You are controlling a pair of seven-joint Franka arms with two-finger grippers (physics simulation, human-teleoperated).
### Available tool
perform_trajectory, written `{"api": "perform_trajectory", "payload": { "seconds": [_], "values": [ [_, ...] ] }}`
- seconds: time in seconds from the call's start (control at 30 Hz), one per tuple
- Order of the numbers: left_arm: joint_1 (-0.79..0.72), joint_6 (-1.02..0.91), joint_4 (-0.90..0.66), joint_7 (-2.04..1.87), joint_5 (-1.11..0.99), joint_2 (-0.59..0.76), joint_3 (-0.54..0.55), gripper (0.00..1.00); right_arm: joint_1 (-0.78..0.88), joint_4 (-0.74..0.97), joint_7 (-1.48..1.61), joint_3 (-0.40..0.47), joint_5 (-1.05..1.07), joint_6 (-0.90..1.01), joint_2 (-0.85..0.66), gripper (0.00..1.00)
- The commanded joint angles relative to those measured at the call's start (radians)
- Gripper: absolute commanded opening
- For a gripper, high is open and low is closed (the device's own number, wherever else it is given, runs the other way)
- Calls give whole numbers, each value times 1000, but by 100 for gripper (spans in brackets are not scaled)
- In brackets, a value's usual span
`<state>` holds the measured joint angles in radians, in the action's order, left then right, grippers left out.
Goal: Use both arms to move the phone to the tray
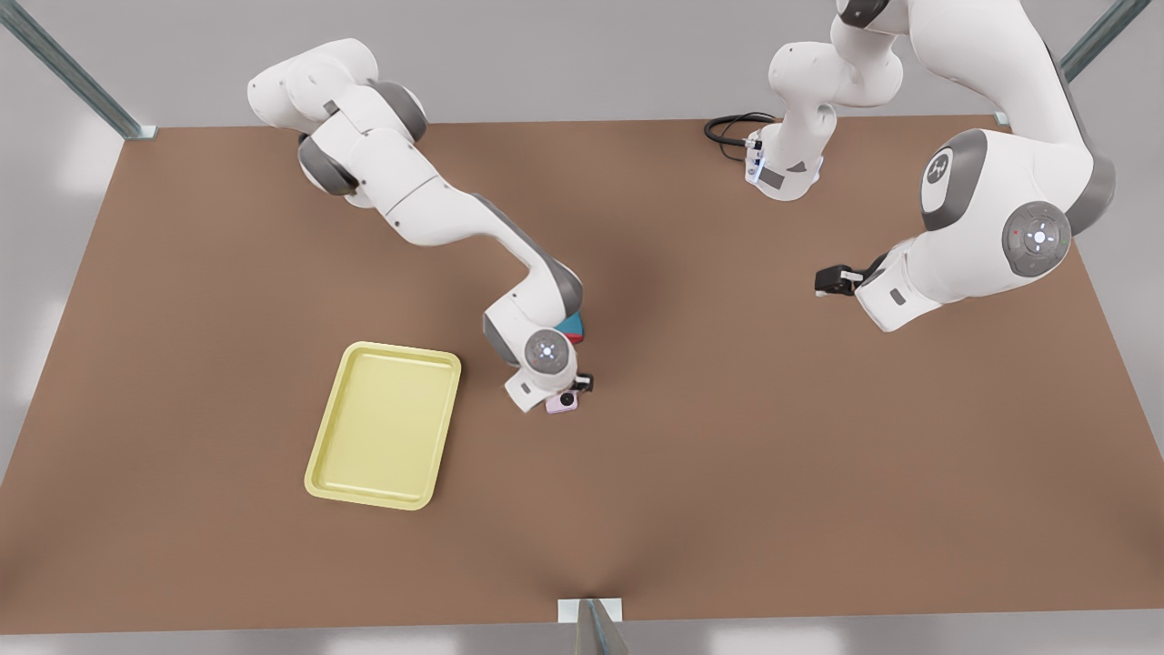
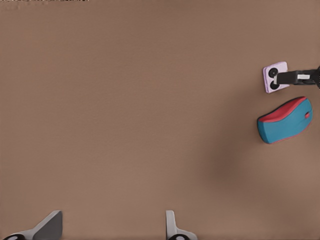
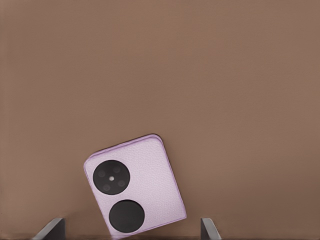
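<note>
Lying flat on the brown bench (image 1: 727, 473), the phone (image 1: 559, 405) is the landmark in the front view. It sits under the wrist of one white arm, and the right hand (image 1: 578, 389) is directly above it. The pale yellow tray (image 1: 385, 424) is toward the front view's left of the phone, near it but clearly apart, with bare bench between them. The teal-and-red mouse (image 1: 573, 326) shows partly behind the same arm, just beside the phone on its far side. The left hand (image 1: 826, 281) hangs well apart from the phone, toward the front view's right, and this arm waits above bare bench. A black cable (image 1: 732, 130) lies far behind, by the base of that arm.

In the left wrist view, the phone (image 2: 274, 77) is far off, with the right hand (image 2: 295, 77), seen as a black bar, lying across it. The mouse (image 2: 285, 120) is just beside the phone, not touching it. The left hand (image 2: 112, 227) shows its two fingertips (image 2: 172, 227) spread wide with nothing between them.

In the right wrist view, the phone (image 3: 135, 187) lies with its two round black lenses facing up, turned a little askew. The right hand (image 3: 131, 230) has its fingertips (image 3: 52, 228) spread on both sides of the phone, apart from its edges, pinching nothing.
</note>
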<state>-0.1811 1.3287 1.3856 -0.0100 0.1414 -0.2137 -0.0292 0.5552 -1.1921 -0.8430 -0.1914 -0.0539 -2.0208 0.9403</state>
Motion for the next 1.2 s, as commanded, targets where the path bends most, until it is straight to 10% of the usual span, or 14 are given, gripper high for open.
{"api": "perform_trajectory", "payload": {
  "seconds": [0.0, 0.47, 1.17],
  "values": [
    [0, 9, 0, 79, 1, 3, 0, 100, 0, -1, 71, -7, 20, -38, -2, 100],
    [2, -3, -7, -16, -17, 23, -54, 100, -11, -23, 633, 4, 11, -39, 22, 100],
    [2, -22, -7, -16, -37, 25, -55, 100, -5, -14, 660, 1, 22, -76, 61, 100]
  ]
}}
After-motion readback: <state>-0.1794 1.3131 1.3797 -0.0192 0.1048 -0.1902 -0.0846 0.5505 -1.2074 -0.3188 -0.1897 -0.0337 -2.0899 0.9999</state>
